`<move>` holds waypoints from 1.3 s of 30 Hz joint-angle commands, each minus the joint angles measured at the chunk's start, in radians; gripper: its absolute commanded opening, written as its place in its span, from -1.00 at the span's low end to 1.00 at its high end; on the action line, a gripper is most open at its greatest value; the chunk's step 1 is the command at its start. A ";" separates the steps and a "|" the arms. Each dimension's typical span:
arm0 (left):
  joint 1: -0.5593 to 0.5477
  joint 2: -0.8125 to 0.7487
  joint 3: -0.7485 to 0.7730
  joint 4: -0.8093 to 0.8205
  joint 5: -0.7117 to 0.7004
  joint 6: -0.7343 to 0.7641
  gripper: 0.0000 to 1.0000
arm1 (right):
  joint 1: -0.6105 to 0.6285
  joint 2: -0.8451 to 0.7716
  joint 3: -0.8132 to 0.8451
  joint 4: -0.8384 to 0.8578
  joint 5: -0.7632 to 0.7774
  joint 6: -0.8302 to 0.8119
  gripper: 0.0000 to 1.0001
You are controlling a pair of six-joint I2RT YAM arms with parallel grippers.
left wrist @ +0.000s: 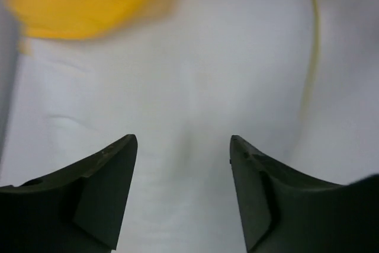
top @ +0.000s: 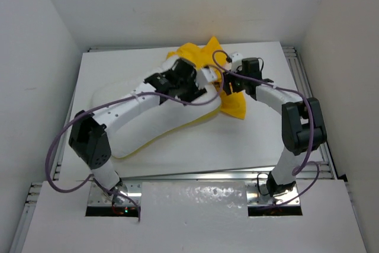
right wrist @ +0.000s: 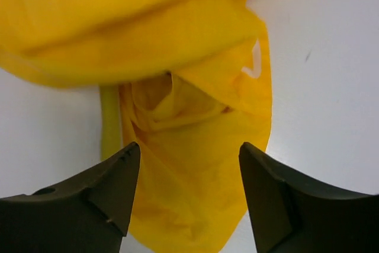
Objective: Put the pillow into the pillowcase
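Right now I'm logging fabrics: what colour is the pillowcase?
Bright yellow; the pillowcase shows best in the right wrist view.

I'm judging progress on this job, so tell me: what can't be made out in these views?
- Top view: how far the large white soft pillow sits inside the bright yellow wrinkly fabric pillowcase; the left arm and right arm come close together in front of it.
- Left wrist view: the yellow fabric is blurred and cut off by the top edge.
- Right wrist view: folds hide any print on the case.
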 commanded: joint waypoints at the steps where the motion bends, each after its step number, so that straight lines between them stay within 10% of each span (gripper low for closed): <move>1: -0.025 0.000 -0.161 -0.136 -0.005 0.099 0.33 | 0.005 -0.019 -0.090 0.215 0.068 -0.112 0.36; 5: -0.060 0.053 -0.167 -0.182 -0.016 0.057 0.64 | 0.003 0.068 0.005 0.162 0.065 -0.190 0.30; 23: -0.086 0.148 -0.136 -0.331 0.046 0.138 0.76 | 0.003 0.349 0.215 0.164 0.037 -0.241 -0.10; 27: -0.099 0.205 -0.157 -0.312 0.024 0.140 0.92 | 0.003 0.384 0.246 0.160 0.071 -0.213 -0.39; 29: -0.099 0.230 -0.164 -0.279 -0.022 0.134 0.93 | 0.003 0.375 0.242 0.157 0.100 -0.189 -0.94; 34: -0.099 0.233 -0.207 -0.148 -0.079 0.112 0.93 | 0.003 0.315 0.189 0.174 0.109 -0.202 -1.00; 37: -0.099 0.251 -0.233 -0.055 -0.116 0.057 0.51 | 0.005 0.266 0.177 0.140 0.114 -0.186 -1.00; 39: -0.100 0.276 -0.224 -0.039 -0.133 0.023 -0.33 | 0.003 0.213 0.142 0.138 0.098 -0.182 -1.00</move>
